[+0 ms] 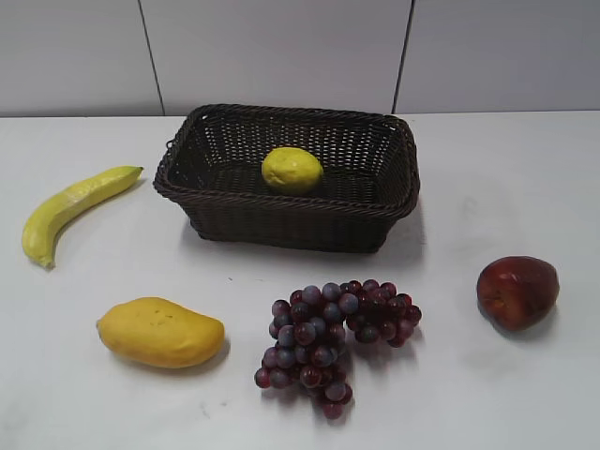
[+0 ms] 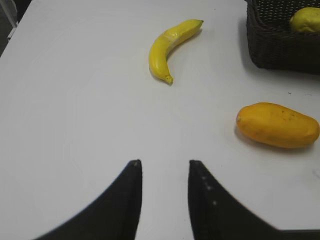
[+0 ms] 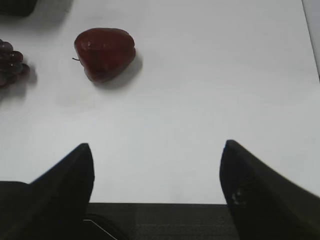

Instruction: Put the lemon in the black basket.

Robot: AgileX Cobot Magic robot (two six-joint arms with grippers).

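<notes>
The lemon (image 1: 292,171), small and yellow-green, lies inside the black basket (image 1: 375,208) at the back middle of the table. In the left wrist view the lemon (image 2: 305,20) and a corner of the basket (image 2: 272,47) show at the top right. My left gripper (image 2: 164,162) is open and empty over bare table, well short of the banana. My right gripper (image 3: 156,147) is wide open and empty near the table's front edge, short of the apple. Neither gripper shows in the exterior view.
A banana (image 1: 70,208) lies left of the basket, a mango (image 1: 159,332) at front left, a bunch of purple grapes (image 1: 333,333) in front of the basket, and a red apple (image 1: 517,292) at right. A dark strip (image 3: 165,220) runs below the table's front edge.
</notes>
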